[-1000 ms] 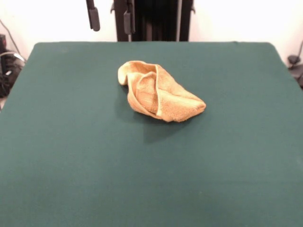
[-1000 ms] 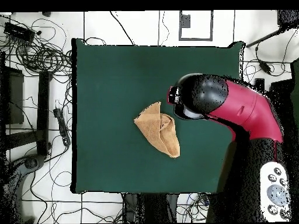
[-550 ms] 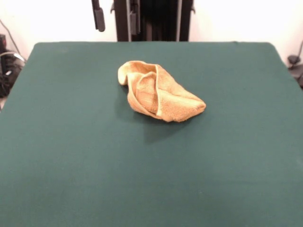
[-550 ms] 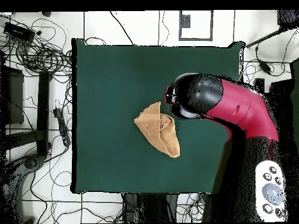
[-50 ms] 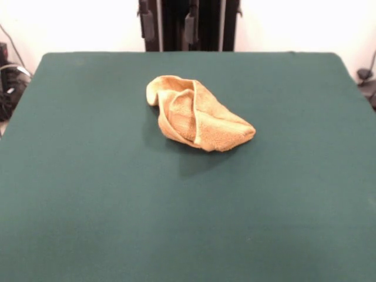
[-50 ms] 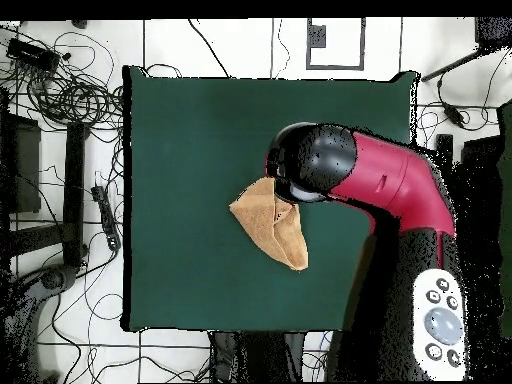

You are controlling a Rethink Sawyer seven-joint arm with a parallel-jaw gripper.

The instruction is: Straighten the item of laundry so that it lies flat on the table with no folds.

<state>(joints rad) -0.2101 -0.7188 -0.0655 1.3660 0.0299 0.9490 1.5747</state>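
Green table (image 5: 88, 205) carries our crumpled towel (image 5: 197, 114) near its middle, a little toward the far edge.
We hang the arm (image 6: 385, 185) above the towel, its gripper (image 5: 167, 23) with fingers parted and empty; we judge this the approach step, and next we must descend onto a loose hemmed corner and pinch it.

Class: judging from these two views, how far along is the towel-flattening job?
Done: nothing; the towel lies bunched and folded on the table. In hand: the gripper hangs open above the towel, holding nothing. Left: grasping and spreading the towel flat.
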